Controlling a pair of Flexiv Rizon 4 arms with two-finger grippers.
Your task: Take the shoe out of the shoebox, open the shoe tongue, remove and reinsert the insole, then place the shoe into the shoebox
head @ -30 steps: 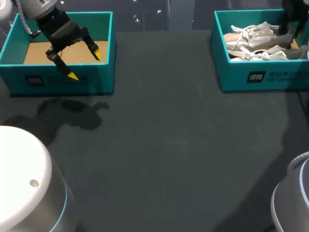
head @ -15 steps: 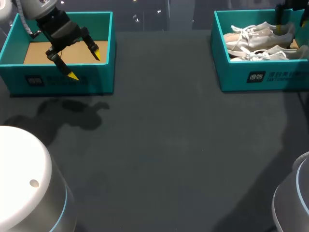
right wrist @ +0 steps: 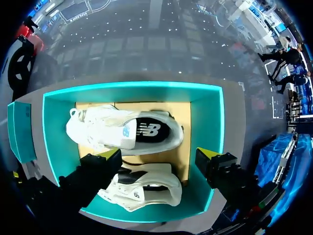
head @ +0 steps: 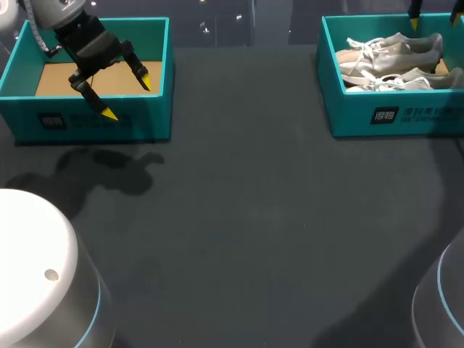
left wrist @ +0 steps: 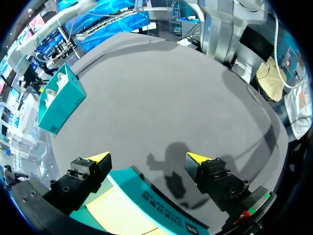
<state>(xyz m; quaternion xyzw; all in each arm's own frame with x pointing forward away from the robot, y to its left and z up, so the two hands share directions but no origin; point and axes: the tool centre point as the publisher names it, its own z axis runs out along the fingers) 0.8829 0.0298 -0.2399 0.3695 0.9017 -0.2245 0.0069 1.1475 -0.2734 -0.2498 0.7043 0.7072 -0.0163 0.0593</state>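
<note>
Right shoebox (teal, at my table's far right corner) holds two pale shoes side by side: one shoe ahead of the fingers, the other shoe beneath them. My right gripper hangs above, spread wide and empty. As I judge it, a descent risks snagging laces, pinching both shoes, or clipping the wall and dragging the box. My left gripper, released and empty, hovers over the empty shoebox.

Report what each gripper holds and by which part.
Nothing is held. The left gripper hangs open over the empty teal shoebox; the right gripper hangs open above the two white lace-up shoes in the other teal shoebox.
</note>
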